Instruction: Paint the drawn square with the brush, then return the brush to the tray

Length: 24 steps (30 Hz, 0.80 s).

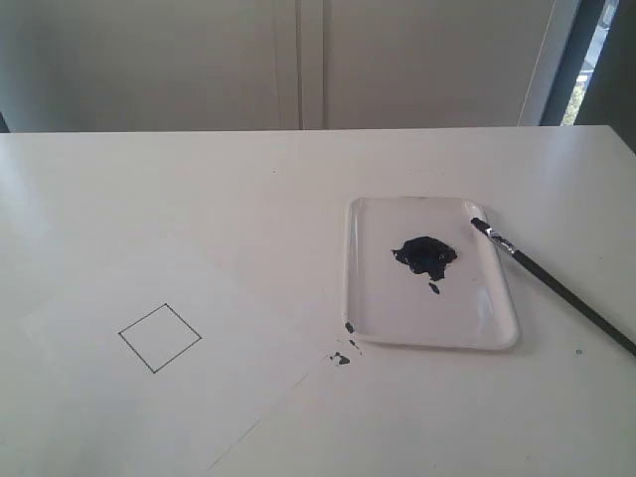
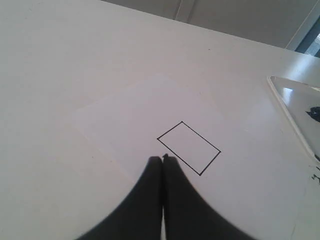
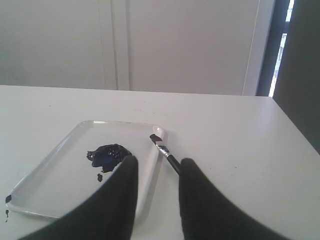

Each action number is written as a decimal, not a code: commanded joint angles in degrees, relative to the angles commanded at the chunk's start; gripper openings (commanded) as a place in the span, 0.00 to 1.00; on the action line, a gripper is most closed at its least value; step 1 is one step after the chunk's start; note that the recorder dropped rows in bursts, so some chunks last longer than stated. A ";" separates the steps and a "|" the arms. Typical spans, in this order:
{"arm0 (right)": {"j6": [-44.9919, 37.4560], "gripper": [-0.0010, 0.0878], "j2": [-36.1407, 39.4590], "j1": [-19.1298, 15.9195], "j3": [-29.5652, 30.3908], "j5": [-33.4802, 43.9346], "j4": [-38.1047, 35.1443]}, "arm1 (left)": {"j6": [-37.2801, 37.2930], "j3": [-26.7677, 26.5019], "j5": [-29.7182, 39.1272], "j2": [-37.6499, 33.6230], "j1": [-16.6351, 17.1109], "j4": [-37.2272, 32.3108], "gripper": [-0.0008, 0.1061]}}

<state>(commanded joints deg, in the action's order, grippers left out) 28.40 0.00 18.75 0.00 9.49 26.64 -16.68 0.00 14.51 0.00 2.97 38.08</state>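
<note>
Spread open, the right end effector (image 3: 158, 161) is lined up on the long thin black-handled paintbrush (image 3: 165, 152), evidently propped on the glossy white rectangular plastic tray's rim (image 3: 60, 170) for easy pickup.

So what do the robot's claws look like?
Both are plain black. The left claw has two smooth fingers curving to thin tips; the right claw has two rounded-tipped fingers. No cables or markings show.

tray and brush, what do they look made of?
The tray looks like glossy white plastic: bright glare on its surface, moulded raised rim. The brush has a black handle, painted wood or plastic, cannot tell, and a silvery ferrule, likely metal. Bristles too small to judge.
</note>
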 joint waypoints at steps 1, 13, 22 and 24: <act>0.00 0.33 0.00 0.00 0.00 0.00 0.00 | 0.00 0.00 0.11 0.00 0.00 0.00 0.01; -1.25 0.33 0.00 0.00 0.00 0.00 0.00 | 0.00 0.00 0.11 0.00 0.00 0.00 0.01; -1.19 0.33 0.00 0.00 0.00 -0.12 0.00 | 0.00 0.00 -3.40 0.00 0.00 0.00 0.01; -1.19 0.33 0.00 0.00 0.00 -0.25 0.00 | 0.00 0.00 -5.00 0.00 0.00 0.00 0.01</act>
<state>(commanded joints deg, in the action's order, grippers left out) 27.21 0.00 18.75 0.00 9.24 26.64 -16.68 0.00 9.50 0.00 2.97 38.08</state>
